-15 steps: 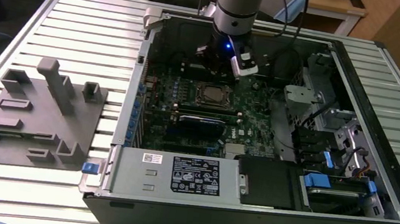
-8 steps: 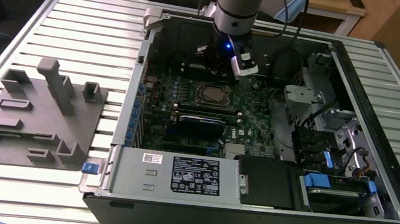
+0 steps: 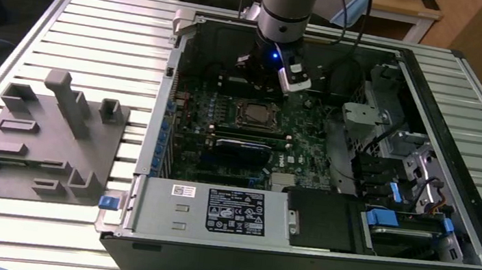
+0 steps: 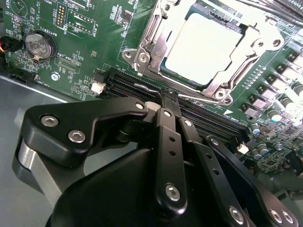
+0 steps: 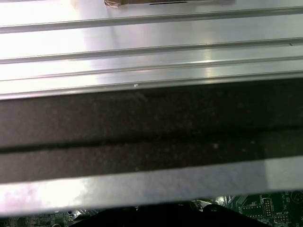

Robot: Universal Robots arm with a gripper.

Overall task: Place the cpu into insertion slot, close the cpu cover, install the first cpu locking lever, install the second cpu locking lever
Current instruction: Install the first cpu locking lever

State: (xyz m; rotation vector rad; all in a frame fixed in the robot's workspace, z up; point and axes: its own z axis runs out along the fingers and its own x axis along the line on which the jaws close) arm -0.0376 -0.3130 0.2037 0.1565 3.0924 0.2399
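Already cpu (image 4: 203, 47) sits under the lowered cpu cover (image 4: 158, 45); gripper (image 4: 169, 97) clenched, empty, hovering near it. Lever step probably needs a slow, steady press to hook cleanly.

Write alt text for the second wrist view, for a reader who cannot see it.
The black gripper, fingers together and empty, fills the foreground above a green circuit board. Beyond it the cpu lies framed by the silvery cpu cover.
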